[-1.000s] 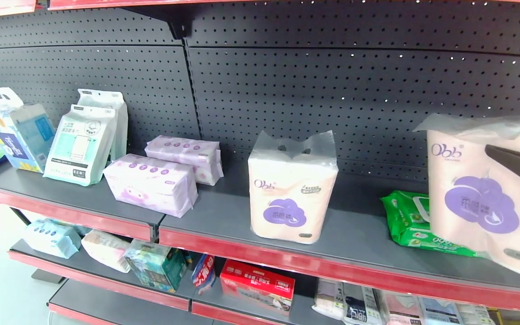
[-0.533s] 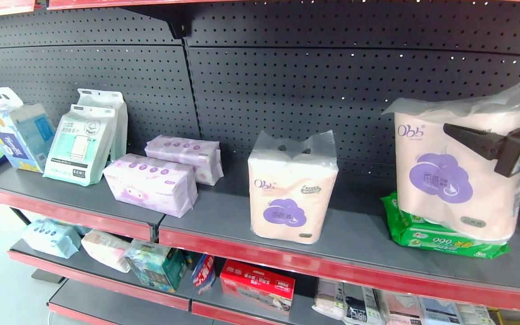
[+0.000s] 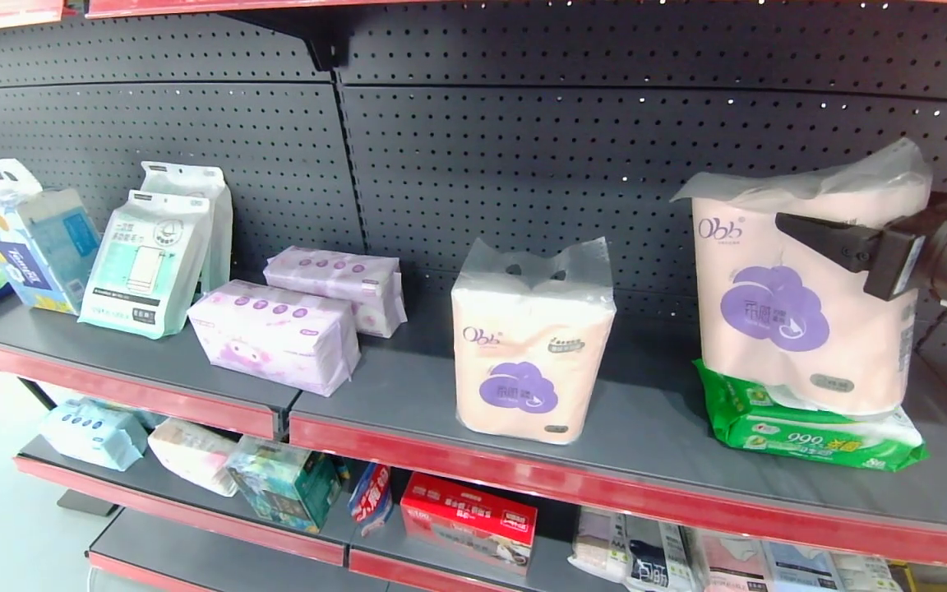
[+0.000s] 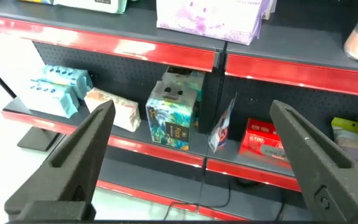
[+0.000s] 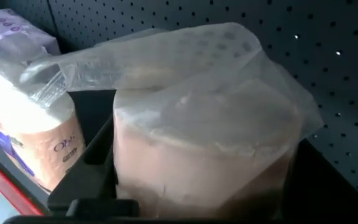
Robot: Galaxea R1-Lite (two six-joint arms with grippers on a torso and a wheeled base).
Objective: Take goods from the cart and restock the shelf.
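Shelf (image 3: 408,386): roll pack (image 3: 778,312) is clamped by right gripper (image 3: 829,237) atop soft wipes (image 3: 810,432), toppling risked on release; left gripper (image 4: 191,115) is spread wide.

Held roll pack (image 3: 794,321) sits over wipes (image 3: 802,440), right of shelved roll pack (image 3: 527,362).

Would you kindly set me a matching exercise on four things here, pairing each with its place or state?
Things:
1. right roll pack
2. green wipes pack
3. middle roll pack
4. left gripper

Places or states:
A. open, facing the lower shelves
B. standing upright alone on the shelf
C. clamped in the right gripper
D. lying flat beneath another pack

Pairs: 1-C, 2-D, 3-B, 4-A.
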